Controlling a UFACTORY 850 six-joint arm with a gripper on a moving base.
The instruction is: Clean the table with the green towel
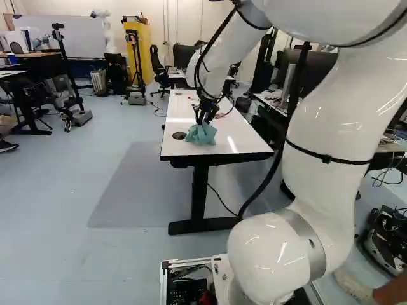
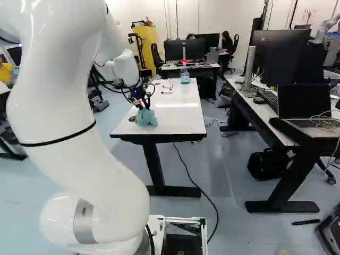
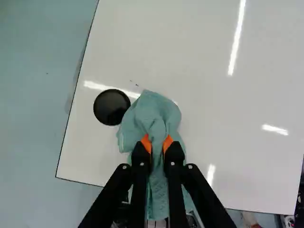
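While the white arm (image 1: 327,121) is reaching out over the white table (image 2: 178,114), its gripper (image 1: 201,121) is pinching the green towel (image 3: 154,111). Looking at the wrist view, the orange pads (image 3: 146,143) are pressing in from two sides and a bunched fold is sitting squeezed between them, so yeah, it's definitely gripping the cloth.

As for where the towel is, it's sitting in a crumpled heap on the tabletop, close to the edge that's facing the base. Part of it is bulging out ahead of the fingers, and some is trailing back between them. Right beside it, a round black disc (image 3: 111,107) is sitting in the tabletop, and the towel is reaching its rim in the wrist view. A couple of tiny dark specks (image 3: 134,83) are showing on the white surface just ahead of the cloth.

Farther down the table, some markers (image 2: 167,88) are lying around and a clear bottle (image 2: 185,75) is standing near the far end. Over at the right of the right base view, a desk is holding monitors (image 2: 281,58) and a laptop (image 2: 304,103).
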